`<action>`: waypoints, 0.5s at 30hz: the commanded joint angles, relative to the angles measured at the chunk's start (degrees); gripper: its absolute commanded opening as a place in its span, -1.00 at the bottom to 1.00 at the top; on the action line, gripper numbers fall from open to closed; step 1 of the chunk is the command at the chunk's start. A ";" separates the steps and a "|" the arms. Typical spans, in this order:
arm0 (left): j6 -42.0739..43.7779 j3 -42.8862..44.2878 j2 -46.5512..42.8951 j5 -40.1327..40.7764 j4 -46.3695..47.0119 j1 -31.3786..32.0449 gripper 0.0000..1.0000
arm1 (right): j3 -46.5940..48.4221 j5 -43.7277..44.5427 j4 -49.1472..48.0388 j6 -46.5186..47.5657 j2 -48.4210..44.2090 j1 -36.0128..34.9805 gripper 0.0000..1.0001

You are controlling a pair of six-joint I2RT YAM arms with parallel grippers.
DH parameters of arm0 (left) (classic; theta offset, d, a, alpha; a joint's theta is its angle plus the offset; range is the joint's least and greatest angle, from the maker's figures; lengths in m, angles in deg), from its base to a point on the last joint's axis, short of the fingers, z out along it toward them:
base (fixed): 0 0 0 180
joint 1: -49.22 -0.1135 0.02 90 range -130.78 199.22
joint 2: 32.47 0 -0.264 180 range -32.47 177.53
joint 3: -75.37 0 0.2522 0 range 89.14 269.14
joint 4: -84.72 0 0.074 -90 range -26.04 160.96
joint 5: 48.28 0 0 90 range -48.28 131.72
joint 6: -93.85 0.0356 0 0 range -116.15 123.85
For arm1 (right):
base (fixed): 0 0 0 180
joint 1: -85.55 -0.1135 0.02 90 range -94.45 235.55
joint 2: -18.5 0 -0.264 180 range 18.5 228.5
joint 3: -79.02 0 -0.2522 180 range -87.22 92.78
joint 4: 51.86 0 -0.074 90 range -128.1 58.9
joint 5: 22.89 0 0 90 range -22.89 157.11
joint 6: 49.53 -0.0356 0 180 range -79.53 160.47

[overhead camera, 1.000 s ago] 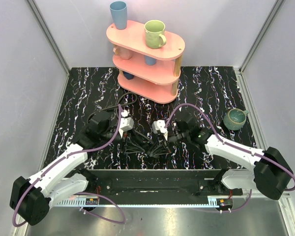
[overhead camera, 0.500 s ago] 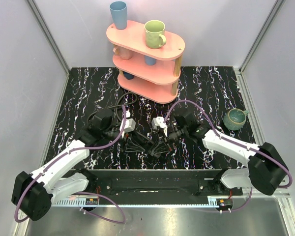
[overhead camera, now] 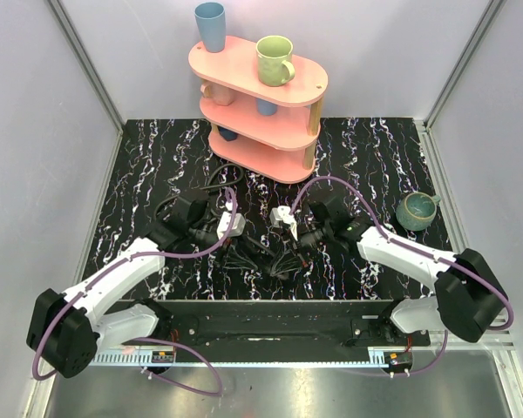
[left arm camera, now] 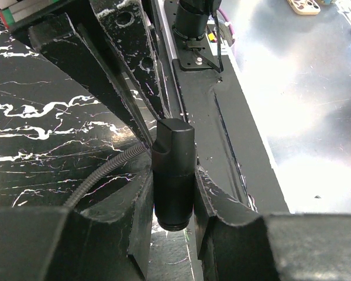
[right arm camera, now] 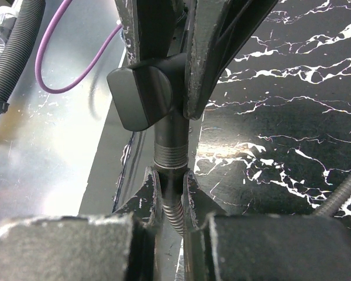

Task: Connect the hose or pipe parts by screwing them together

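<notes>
The hose parts are lying in a dark tangle near the middle of the marbled table, a little toward 6 o'clock, and more hose is looping at 11 o'clock of the tangle. The left gripper is clamping a black cylindrical fitting, its jaws closing partway around it. A ribbed hose is running off from the fitting toward 9 o'clock in the left wrist view. The right gripper is pinching a thin corrugated hose, jaws almost together, just below a threaded collar. At 12 o'clock of the collar a black elbow-shaped piece is sitting right against it; whether the threads are engaging cannot be told. From above, the left gripper is hanging at 10 o'clock of the tangle and the right at 12 o'clock, close together. A pink shelf holding mugs is standing at the table's 12 o'clock, and a teal mug is sitting at 3 o'clock.
</notes>
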 commanded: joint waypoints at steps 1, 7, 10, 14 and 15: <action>5.46 0.65 0.78 3.67 -2.14 0.09 -1.00 | 5.56 -10.94 -6.14 -0.13 -1.45 0.08 -1.00; 9.85 3.19 2.80 3.94 -5.74 0.18 -1.00 | 7.23 -15.34 -2.89 -0.66 1.27 0.08 -1.00; 11.09 4.25 3.24 4.55 -6.45 0.09 -1.00 | 7.94 -14.65 -1.48 -0.49 2.24 0.16 -1.00; 6.26 4.16 3.41 2.36 -3.90 -0.17 -1.00 | 7.15 -11.66 -0.42 0.92 0.57 0.08 -0.99; 5.30 4.16 3.24 2.18 -3.20 -0.17 -1.00 | 6.89 -10.95 -0.51 1.01 0.05 0.16 -0.93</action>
